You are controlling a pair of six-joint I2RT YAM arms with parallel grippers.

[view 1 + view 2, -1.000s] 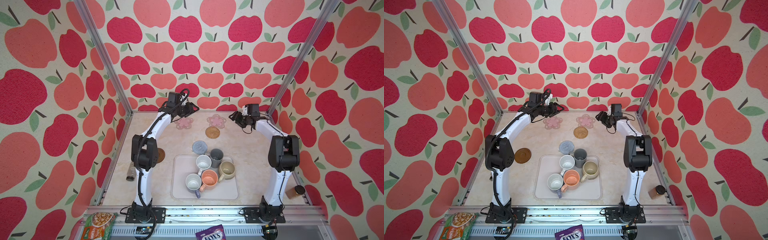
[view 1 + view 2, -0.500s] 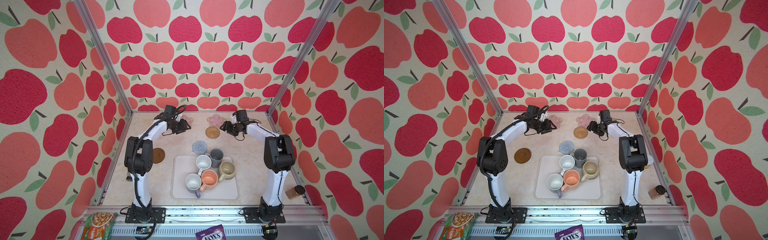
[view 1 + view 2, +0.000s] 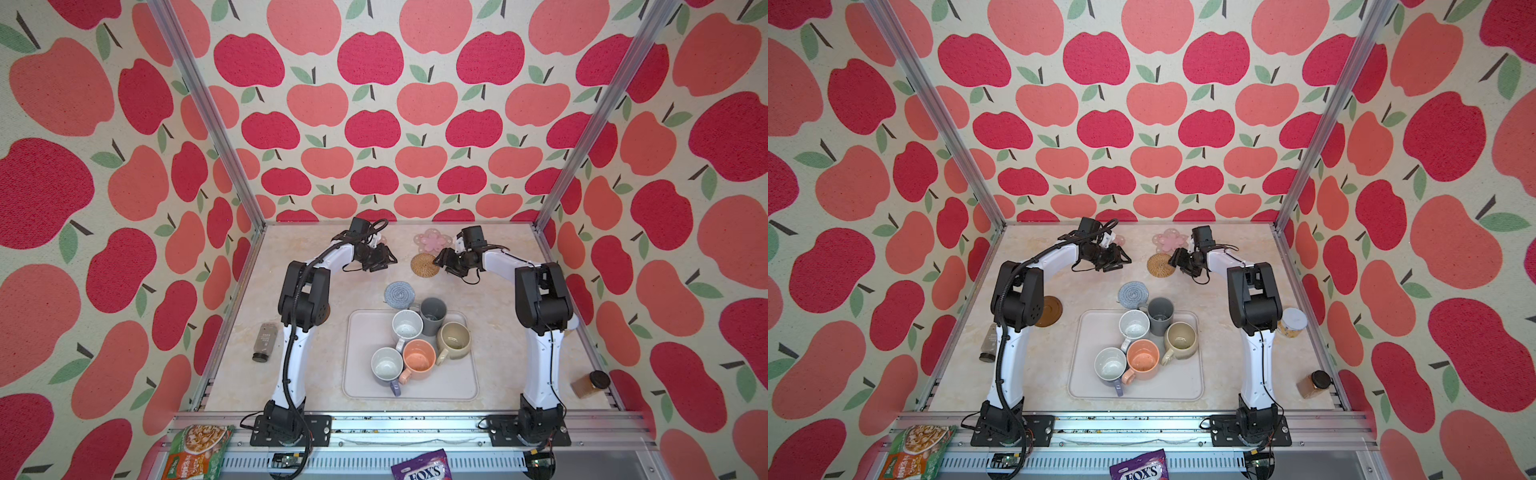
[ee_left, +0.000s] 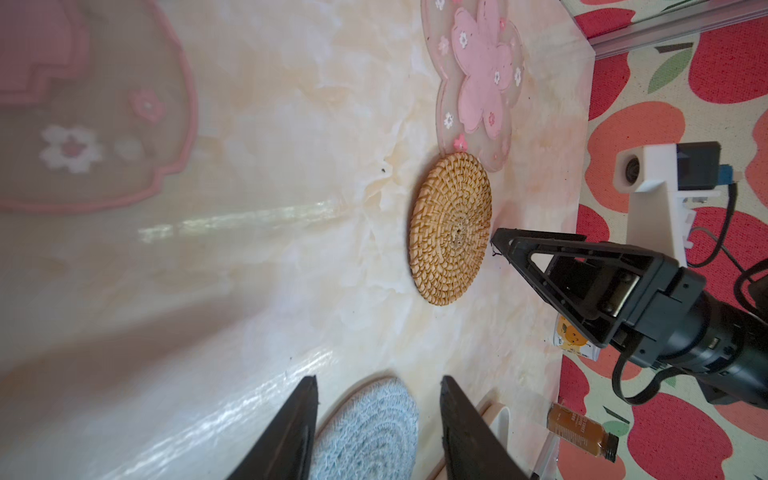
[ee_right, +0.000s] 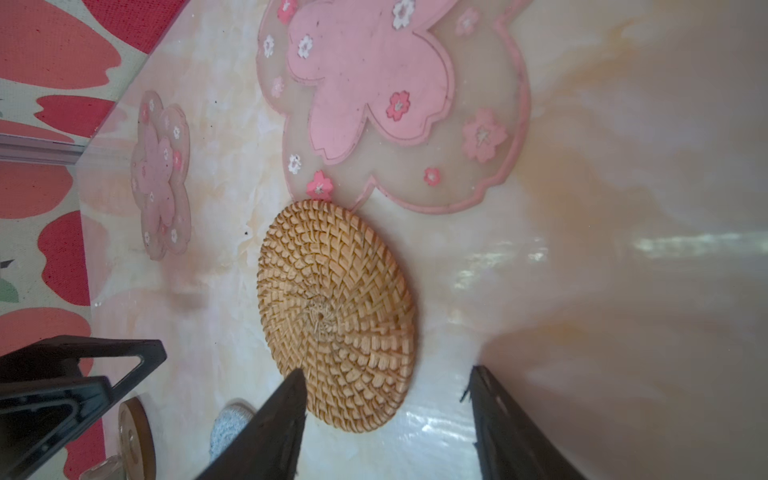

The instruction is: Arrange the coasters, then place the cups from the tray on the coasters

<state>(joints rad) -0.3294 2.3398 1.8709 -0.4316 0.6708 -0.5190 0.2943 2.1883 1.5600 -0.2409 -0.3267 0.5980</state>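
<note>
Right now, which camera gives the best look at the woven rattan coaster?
The right wrist view: the rattan coaster is large and sharp, its weave plain to see. The left wrist view shows it whole but smaller. In both top views it is small, with no weave detail.

The left arm (image 3: 297,345) and right arm (image 3: 538,365) are built of white links and black joint housings. Black cable (image 3: 285,376) is strung along both, and the right gripper (image 3: 439,261) is framed in black triangles.
</note>
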